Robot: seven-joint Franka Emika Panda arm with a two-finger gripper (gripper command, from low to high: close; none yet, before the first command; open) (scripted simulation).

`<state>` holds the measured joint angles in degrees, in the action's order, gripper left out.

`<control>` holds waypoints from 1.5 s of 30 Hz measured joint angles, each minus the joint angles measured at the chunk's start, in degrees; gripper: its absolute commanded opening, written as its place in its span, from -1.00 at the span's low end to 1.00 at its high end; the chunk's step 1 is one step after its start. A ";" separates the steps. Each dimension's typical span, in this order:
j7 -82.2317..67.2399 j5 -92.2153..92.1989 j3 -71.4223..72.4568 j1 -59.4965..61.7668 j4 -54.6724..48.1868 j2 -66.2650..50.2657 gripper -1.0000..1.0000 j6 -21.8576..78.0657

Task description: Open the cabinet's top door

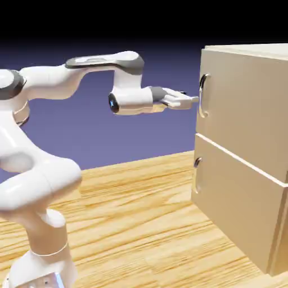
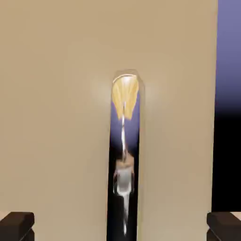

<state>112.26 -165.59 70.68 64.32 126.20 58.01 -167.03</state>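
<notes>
Door (image 1: 244, 107): straddle the handle (image 2: 124, 141)
My tool (image 2: 120, 227) gapes wide; I should keep it centred, then close.

White multi-jointed robot arm (image 1: 42, 180) w/ dark grey joint bands, bent elbow above & behind claw; white cylindrical wrist (image 1: 133, 100) right behind claw, approx horiz. White two-finger gripper (image 1: 196, 99) pts to ext view's right, jaws wide apart, nothing btwn; dark blocky fingertips (image 2: 17, 226) at hand view's bottom L & R.
</notes>
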 measured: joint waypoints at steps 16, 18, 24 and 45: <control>-9.40 2.22 -10.20 -12.70 9.42 -9.24 -1.00 9.88; -8.29 6.46 -13.80 -16.87 12.65 -8.87 -1.00 12.22; -3.74 17.64 -25.87 -28.92 23.48 -5.59 -1.00 19.93; 8.88 68.40 -69.26 -38.85 44.02 9.63 -1.00 52.56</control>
<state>121.14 -97.20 1.41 25.47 170.22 67.64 -114.48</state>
